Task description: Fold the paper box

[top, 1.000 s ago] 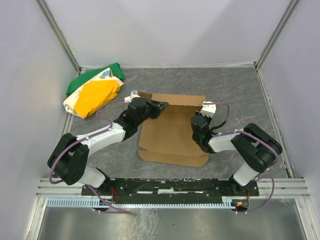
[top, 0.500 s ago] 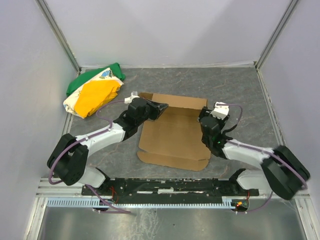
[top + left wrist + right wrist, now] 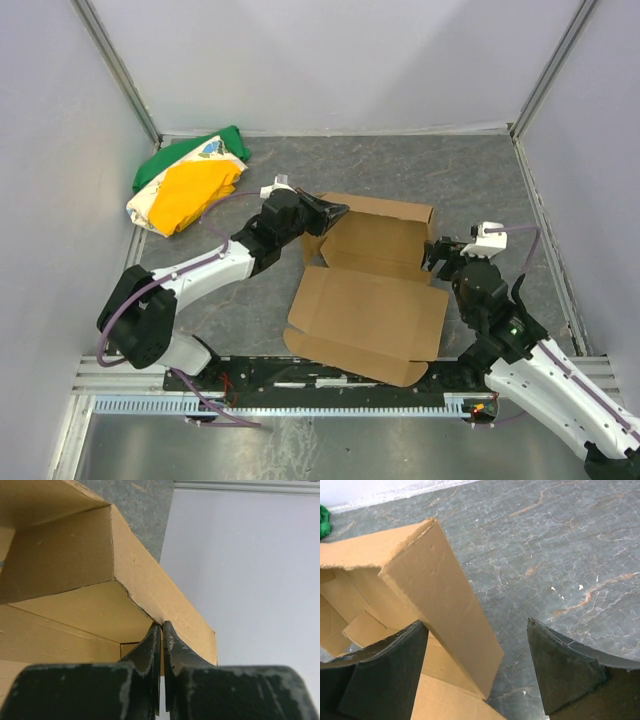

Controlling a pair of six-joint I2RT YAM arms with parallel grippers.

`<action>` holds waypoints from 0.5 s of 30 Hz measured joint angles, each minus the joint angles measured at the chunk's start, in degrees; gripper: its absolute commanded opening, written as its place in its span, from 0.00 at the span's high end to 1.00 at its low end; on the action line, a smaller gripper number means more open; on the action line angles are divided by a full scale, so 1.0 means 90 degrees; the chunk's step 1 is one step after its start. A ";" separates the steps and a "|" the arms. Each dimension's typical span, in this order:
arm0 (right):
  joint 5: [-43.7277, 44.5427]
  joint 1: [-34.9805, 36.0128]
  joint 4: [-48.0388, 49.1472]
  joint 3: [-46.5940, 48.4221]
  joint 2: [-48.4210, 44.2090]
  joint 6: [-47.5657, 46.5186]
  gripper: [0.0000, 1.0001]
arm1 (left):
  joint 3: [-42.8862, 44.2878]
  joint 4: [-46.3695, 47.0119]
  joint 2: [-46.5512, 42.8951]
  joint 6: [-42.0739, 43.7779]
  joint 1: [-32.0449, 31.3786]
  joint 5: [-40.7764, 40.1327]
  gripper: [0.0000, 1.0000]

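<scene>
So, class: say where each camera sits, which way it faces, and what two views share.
Top: above and behind, facing down at table, box, cloth; left arm and right arm show.
Left wrist: rides that wrist, looks along the left gripper, shut on the box's wall.
Right wrist: looks down through the open right gripper at box wall and table.
Shared: all three show the box.

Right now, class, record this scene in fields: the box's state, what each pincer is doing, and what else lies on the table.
paper box: brown cardboard, partly folded; back wall raised, front panel flat
left pincer: shut on the raised wall's top edge
right pincer: open, the box's right end wall between its fingers, unclamped
also on table: green, yellow and white cloth bundle, far left, apart from the box
</scene>
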 measured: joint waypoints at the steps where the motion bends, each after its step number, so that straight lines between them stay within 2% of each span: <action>1: -0.0036 -0.0005 -0.0134 0.0027 -0.0073 -0.0002 0.13 | 0.0002 -0.0005 0.0027 0.0010 0.0010 -0.0002 0.97; 8: -0.0221 -0.0078 -0.0906 0.0049 -0.0080 0.0070 0.09 | 0.0002 -0.0112 0.0187 0.0158 0.0175 -0.0364 0.97; 15: -0.0491 -0.0083 -0.1018 0.0104 -0.0078 0.0051 0.11 | -0.0226 0.0350 0.0112 0.0316 0.0214 -0.0772 0.97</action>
